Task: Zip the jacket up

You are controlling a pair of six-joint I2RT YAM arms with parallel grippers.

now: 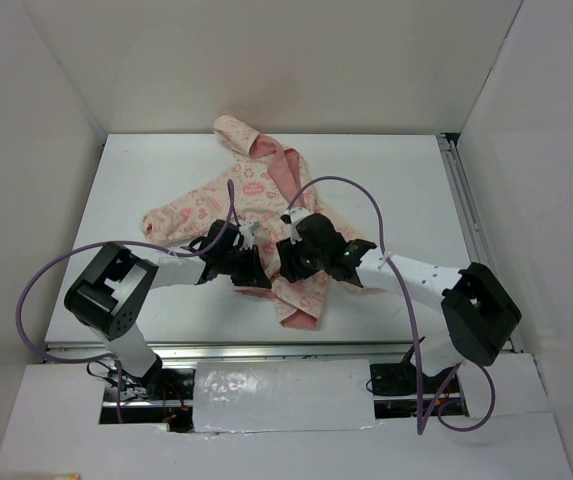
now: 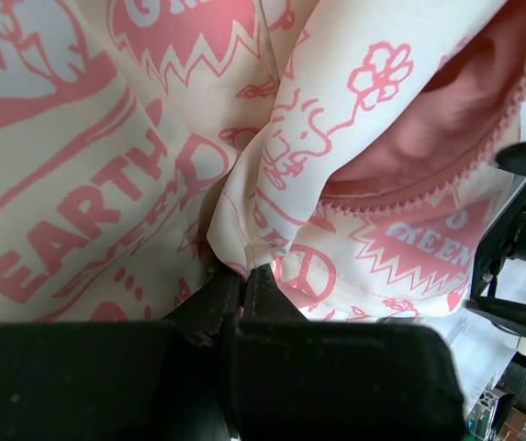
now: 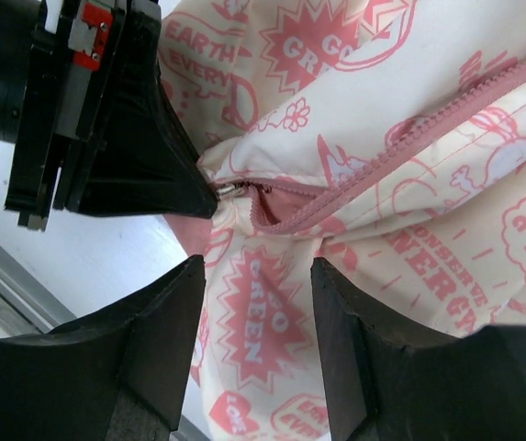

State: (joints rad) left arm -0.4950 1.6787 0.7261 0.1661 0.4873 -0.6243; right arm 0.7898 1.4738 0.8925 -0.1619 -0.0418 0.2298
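Observation:
The jacket (image 1: 211, 205) lies on the white table (image 1: 386, 190), cream with pink print, its hood toward the back. My left gripper (image 2: 242, 273) is shut on a fold of the jacket (image 2: 88, 184) at the lower end of the pink zipper (image 3: 373, 175). The right wrist view shows the left gripper (image 3: 209, 197) pinching there, beside a small metal zipper part (image 3: 230, 189). The zipper gapes at that end and shows salmon lining (image 2: 428, 138). My right gripper (image 3: 255, 276) hovers open just over the printed hem, with nothing between its fingers (image 3: 184, 312). In the top view the two grippers (image 1: 249, 268) (image 1: 291, 262) sit close together.
White walls enclose the table on three sides. A metal rail (image 1: 463, 210) runs along the right edge. Purple cables (image 1: 366, 195) arc over both arms. The right arm's black body (image 2: 520, 230) stands close at the right of the left wrist view.

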